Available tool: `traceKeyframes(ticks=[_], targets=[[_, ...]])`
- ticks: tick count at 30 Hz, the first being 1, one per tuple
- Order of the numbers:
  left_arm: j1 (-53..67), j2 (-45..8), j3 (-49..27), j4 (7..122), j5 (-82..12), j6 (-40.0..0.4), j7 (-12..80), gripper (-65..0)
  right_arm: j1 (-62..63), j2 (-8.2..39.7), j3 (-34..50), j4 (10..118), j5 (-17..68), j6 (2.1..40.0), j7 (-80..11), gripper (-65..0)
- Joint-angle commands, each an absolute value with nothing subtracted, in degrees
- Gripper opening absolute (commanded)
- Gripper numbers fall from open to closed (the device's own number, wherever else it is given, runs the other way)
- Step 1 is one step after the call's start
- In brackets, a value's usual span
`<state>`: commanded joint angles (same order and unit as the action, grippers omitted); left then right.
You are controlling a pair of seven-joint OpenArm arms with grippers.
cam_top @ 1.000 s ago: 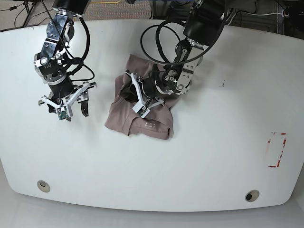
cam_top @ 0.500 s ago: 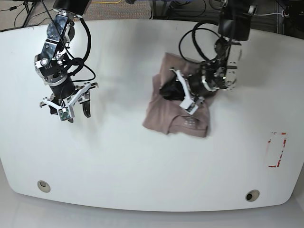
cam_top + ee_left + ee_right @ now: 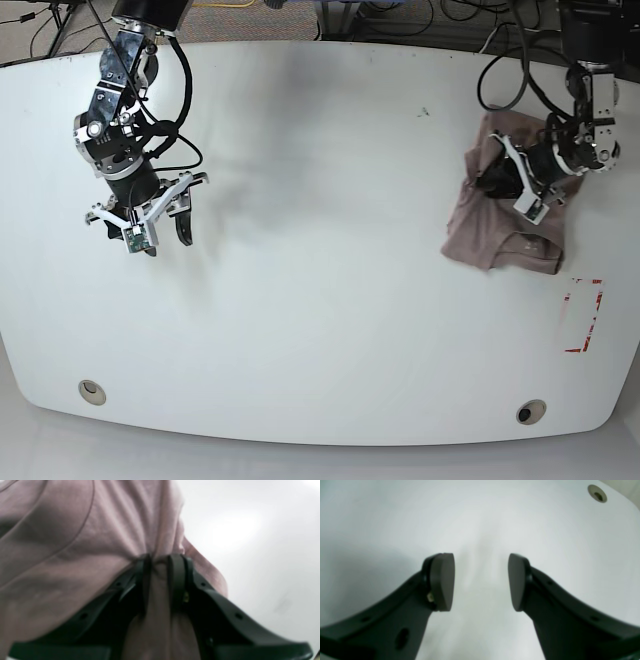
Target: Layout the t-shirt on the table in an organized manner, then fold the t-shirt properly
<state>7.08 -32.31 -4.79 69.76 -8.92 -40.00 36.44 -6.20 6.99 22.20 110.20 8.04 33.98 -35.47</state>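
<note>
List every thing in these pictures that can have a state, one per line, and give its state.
T-shirt: bunched up, not spread flat, lying near the table's edge, gripped by the left gripper.
Left gripper: shut on a fold of the t-shirt.
Right gripper: open, holding nothing, over bare table.
Table: bare apart from the t-shirt and a red tape rectangle.

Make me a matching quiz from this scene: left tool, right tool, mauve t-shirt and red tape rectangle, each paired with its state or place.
1. left tool
2. right tool
3. mauve cotton t-shirt
4. red tape rectangle

A. open over bare white table
B. bunched near the table's edge
C. shut on cloth
D. stuck flat on the tabletop

Pairs: 1-C, 2-A, 3-B, 4-D
</note>
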Motion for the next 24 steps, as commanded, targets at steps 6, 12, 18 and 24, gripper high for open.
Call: traceKeyframes(ticks=[6,12,18,24], targets=[[7.25,-37.14,-7.52,69.76,-8.92,-40.00,36.79,-52.4,-7.78,7.08,22.11,110.29,9.71,33.98,-35.47,-33.0],[11.03,-40.66,-13.41,69.76,-8.75,-40.00,36.79,-52.4,-9.27,6.99,22.11,110.29,9.71,33.98,-35.47,-33.0],[12.70,-42.77,-16.84,69.85,-9.01,-40.00,36.79,-52.4,-10.07,6.90,22.11,110.29,9.71,33.98,-35.38,-33.0],[12.44,-42.68,-17.63,71.60,-9.10,-40.00,36.79,-52.5,-10.95,5.14,22.02,111.34,9.71,33.98,-35.38,-33.0]])
